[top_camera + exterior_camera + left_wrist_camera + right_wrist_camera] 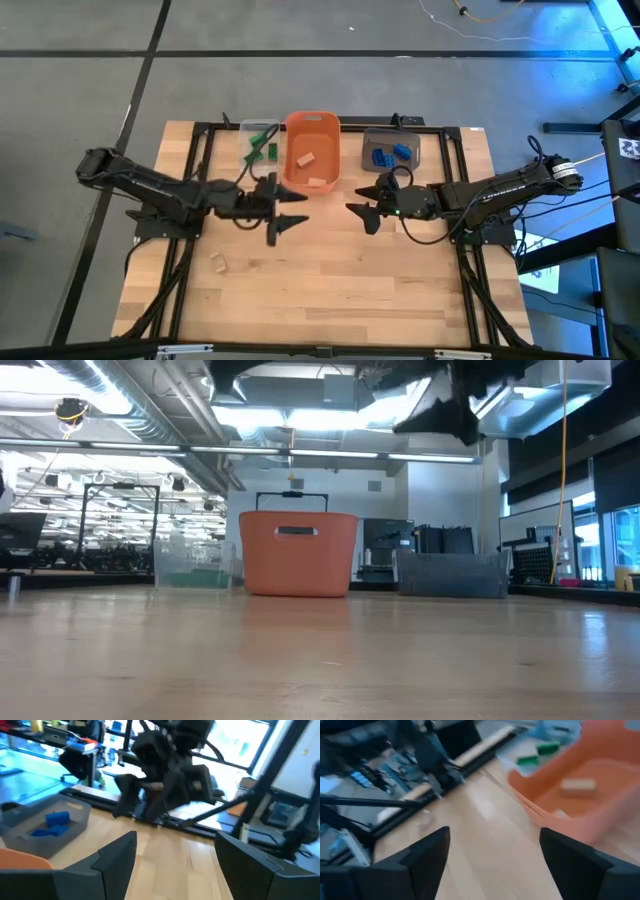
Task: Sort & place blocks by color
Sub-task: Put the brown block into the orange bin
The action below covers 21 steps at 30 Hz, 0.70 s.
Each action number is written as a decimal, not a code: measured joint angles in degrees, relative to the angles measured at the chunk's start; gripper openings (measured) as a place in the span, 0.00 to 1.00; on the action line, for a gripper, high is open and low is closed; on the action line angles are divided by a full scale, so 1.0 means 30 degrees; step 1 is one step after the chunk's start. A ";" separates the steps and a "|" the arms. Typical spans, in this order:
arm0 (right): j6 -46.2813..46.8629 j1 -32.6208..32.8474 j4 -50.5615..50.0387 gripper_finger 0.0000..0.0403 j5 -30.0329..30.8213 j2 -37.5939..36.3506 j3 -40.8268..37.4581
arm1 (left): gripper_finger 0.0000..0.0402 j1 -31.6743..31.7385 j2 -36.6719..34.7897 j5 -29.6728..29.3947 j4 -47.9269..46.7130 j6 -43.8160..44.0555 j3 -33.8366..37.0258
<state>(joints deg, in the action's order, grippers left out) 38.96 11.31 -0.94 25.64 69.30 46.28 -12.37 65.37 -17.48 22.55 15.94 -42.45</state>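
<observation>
Bare table (330,280) stretches from centre toward six o'clock. Three bins line the twelve o'clock edge: green blocks (262,148) in the clear bin (246,128), tan blocks (311,168) in the orange bin (313,122), blue blocks (390,154) in the grey bin (385,135). One tan block (217,262) lies at eight o'clock. The left gripper (290,208) and right gripper (358,213) hover mid-table, fingers spread, empty.

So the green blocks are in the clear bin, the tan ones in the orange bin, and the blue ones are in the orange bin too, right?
Not quite. The blue blocks sit in the grey bin, not the orange one, as the high view shows. The rest holds: the green blocks are in the clear bin and tan blocks in the orange bin.
</observation>
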 joint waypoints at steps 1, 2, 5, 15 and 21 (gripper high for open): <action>-0.0350 0.0000 0.0582 0.76 -0.0283 0.0000 0.0000 | 0.65 -0.0163 -0.0260 0.0022 -0.0025 0.0012 0.0263; -0.0804 0.0000 0.1108 0.76 -0.0782 0.0000 0.0000 | 0.65 -0.0258 -0.0572 0.0107 -0.0167 0.0022 0.0562; -0.2130 0.0000 0.3070 0.76 -0.2324 0.0000 0.0000 | 0.65 -0.0237 -0.1689 0.0314 -0.0328 0.0171 0.1487; -0.6715 0.0039 0.5569 0.76 -0.4509 0.0000 0.0015 | 0.65 0.0523 -0.4537 0.1197 -0.0236 0.1464 0.3713; -1.0693 0.0087 0.5587 0.76 -0.4930 0.0000 0.0015 | 0.65 0.0522 -0.4598 0.1279 -0.0292 0.0346 0.3770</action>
<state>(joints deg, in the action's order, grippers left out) 6.88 11.57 15.82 10.85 69.30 46.33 -10.81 51.57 -13.65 21.67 16.98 -31.14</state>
